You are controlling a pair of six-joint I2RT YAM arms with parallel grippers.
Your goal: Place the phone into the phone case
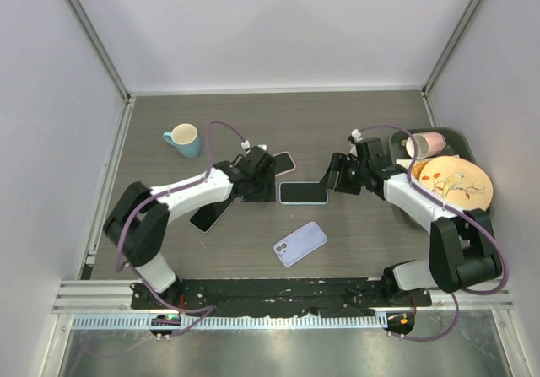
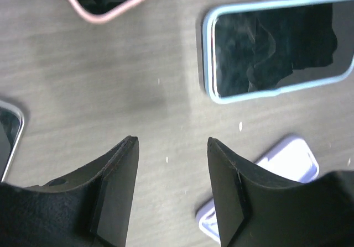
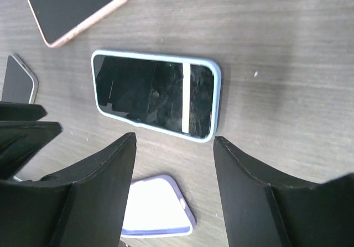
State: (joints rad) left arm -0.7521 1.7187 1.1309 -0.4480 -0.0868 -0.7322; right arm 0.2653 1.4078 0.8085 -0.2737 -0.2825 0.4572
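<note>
A black-screened phone (image 1: 303, 192) lies flat on the table, screen up, inside a light blue phone case (image 3: 217, 92) whose rim shows all round it. In the left wrist view this phone (image 2: 276, 51) lies ahead and to the right of my left gripper (image 2: 172, 142), which is open over bare table. My right gripper (image 3: 174, 139) is also open, just short of the phone (image 3: 155, 95), touching nothing. From above, the left gripper (image 1: 270, 186) and right gripper (image 1: 331, 180) flank the phone's two short ends.
A lavender case lies open side up nearer the arm bases. A pink-cased phone (image 1: 283, 163) and a silver-edged phone (image 1: 211, 215) lie by the left arm. A blue mug (image 1: 184, 139) stands far left. A plate (image 1: 456, 183) and pink cup (image 1: 426, 145) sit at the right.
</note>
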